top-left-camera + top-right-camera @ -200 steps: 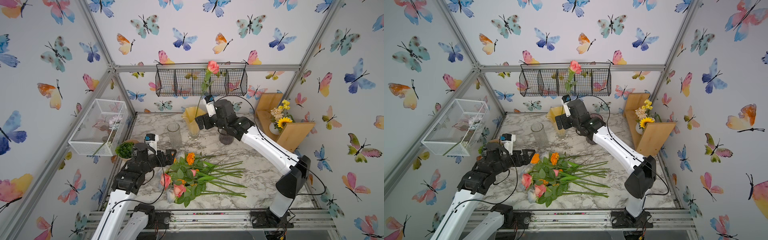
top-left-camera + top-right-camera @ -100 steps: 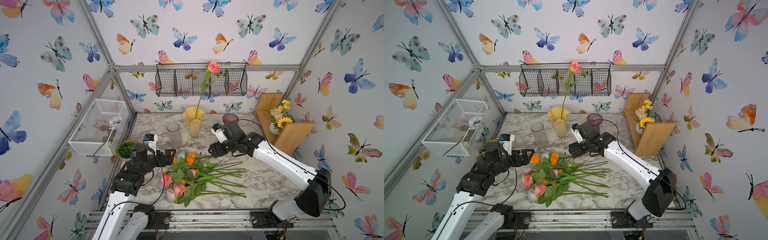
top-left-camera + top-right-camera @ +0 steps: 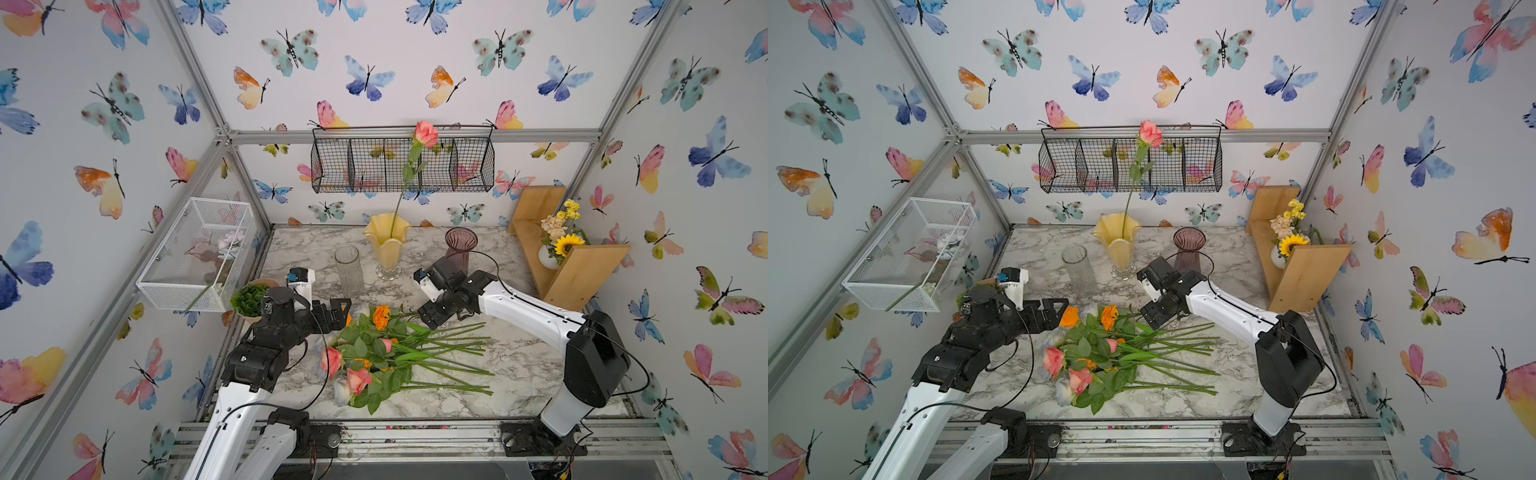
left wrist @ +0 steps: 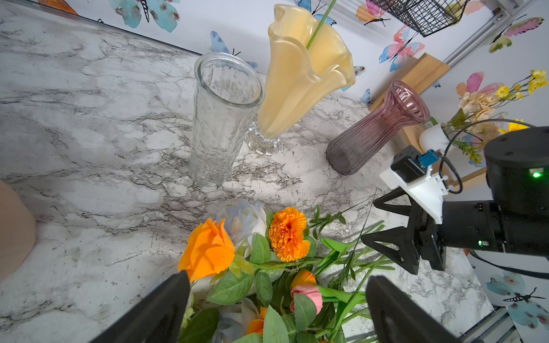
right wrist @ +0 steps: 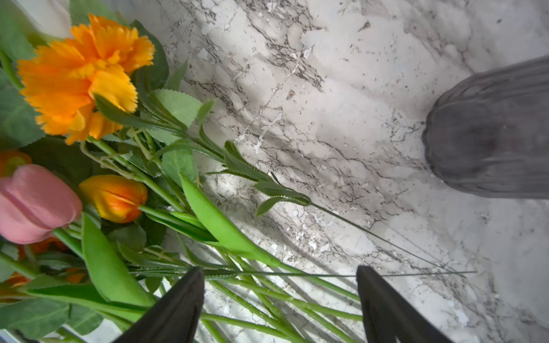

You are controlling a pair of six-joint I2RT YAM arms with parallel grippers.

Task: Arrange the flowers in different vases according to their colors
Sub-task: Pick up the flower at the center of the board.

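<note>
A pile of flowers [image 3: 386, 353] with pink, orange and pale white heads lies mid-table, stems pointing right. One pink rose [image 3: 426, 133] stands in the yellow vase [image 3: 388, 245]. The clear glass vase [image 3: 349, 270] and the purple vase [image 3: 459, 245] stand empty on either side of it. My left gripper [image 3: 338, 313] is open beside the orange rose [image 4: 208, 249], with the heads between its fingers in the left wrist view. My right gripper [image 3: 432, 318] is open and low over the green stems [image 5: 267, 297], which run between its fingers [image 5: 178, 311] untouched.
A black wire basket [image 3: 403, 166] hangs on the back wall and a white mesh basket [image 3: 195, 253] on the left wall. A succulent in a tan pot [image 3: 249, 299] stands by the left arm. A wooden shelf [image 3: 582, 270] holds a sunflower bunch [image 3: 565, 243] at the right.
My right arm has come away from the yellow vase and dropped forward to the pile's stems, its jaws narrowing slightly. The pink rose stays in the vase. The left arm has hardly moved.
</note>
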